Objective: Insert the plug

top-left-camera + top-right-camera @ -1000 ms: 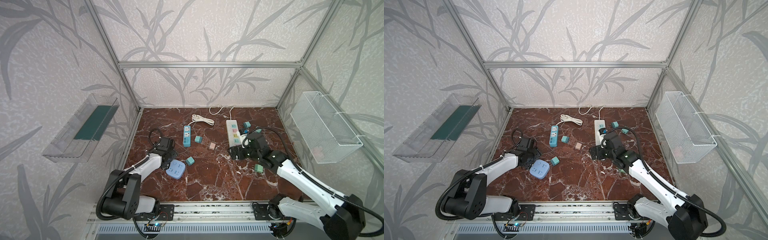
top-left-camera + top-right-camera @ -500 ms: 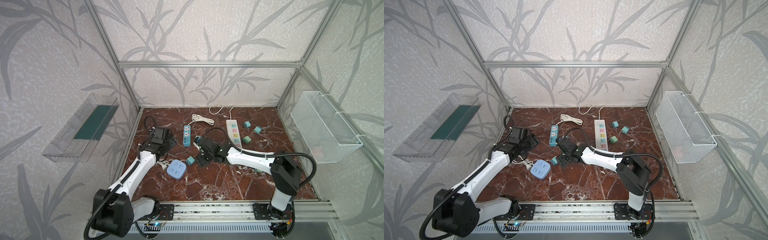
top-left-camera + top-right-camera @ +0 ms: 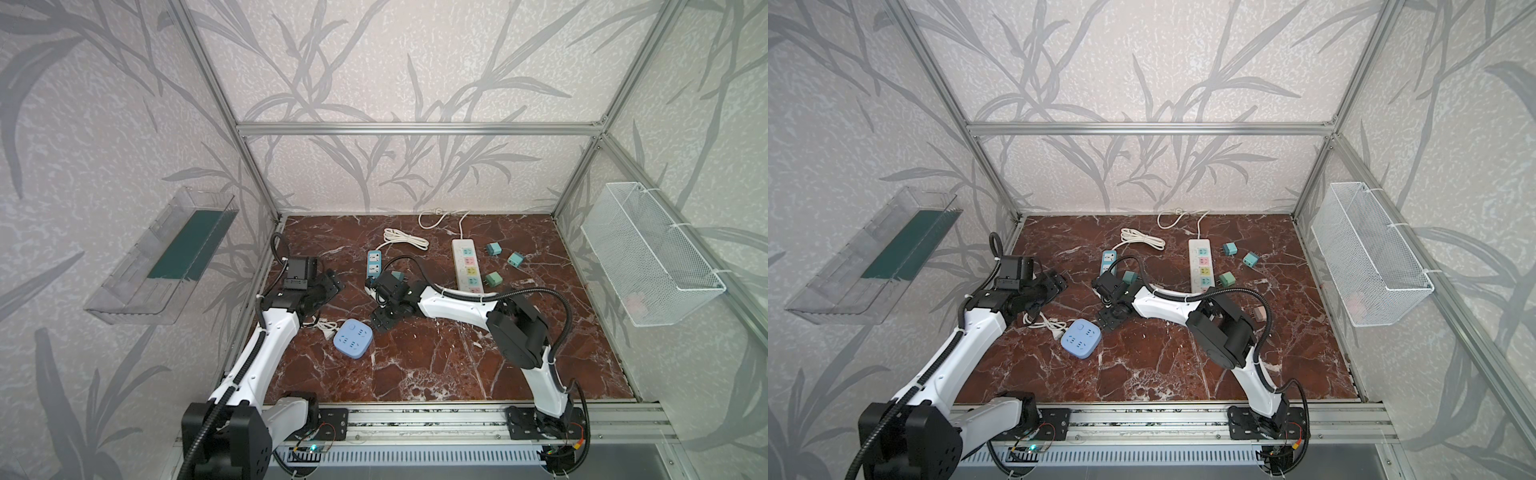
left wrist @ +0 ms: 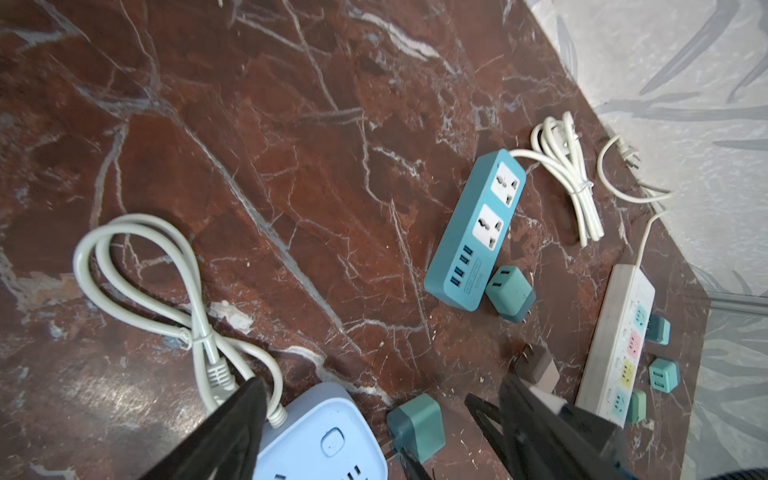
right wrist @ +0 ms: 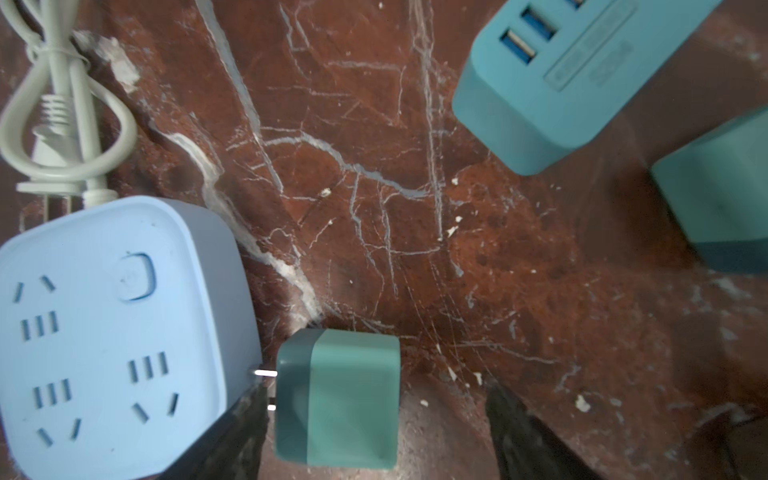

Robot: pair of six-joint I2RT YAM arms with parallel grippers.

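Observation:
A green plug (image 5: 336, 399) lies on its side on the marble floor, its prongs pointing at the light-blue socket cube (image 5: 112, 332) right beside it. My right gripper (image 5: 374, 419) is open and straddles this plug; one finger stands by the prongs and the other stands clear of the plug's far side. In both top views the right gripper (image 3: 382, 319) (image 3: 1111, 316) hides the plug, next to the cube (image 3: 352, 337) (image 3: 1080, 338). My left gripper (image 3: 328, 286) (image 4: 380, 380) hovers open and empty behind the cube, looking down on the plug (image 4: 415, 424).
A teal power strip (image 3: 374, 264) has another green plug (image 3: 397, 275) at its near end. A white power strip (image 3: 468, 264) has three green plugs (image 3: 493, 249) around it. A beige plug (image 3: 1259, 313) lies behind my right arm. Cords are coiled by the cube (image 4: 166, 291) and at the back (image 3: 405, 239).
My right arm has swung from the white strip across to the left, and its open jaws now sit around the plug by the blue cube. My left gripper has pulled back from the cube.

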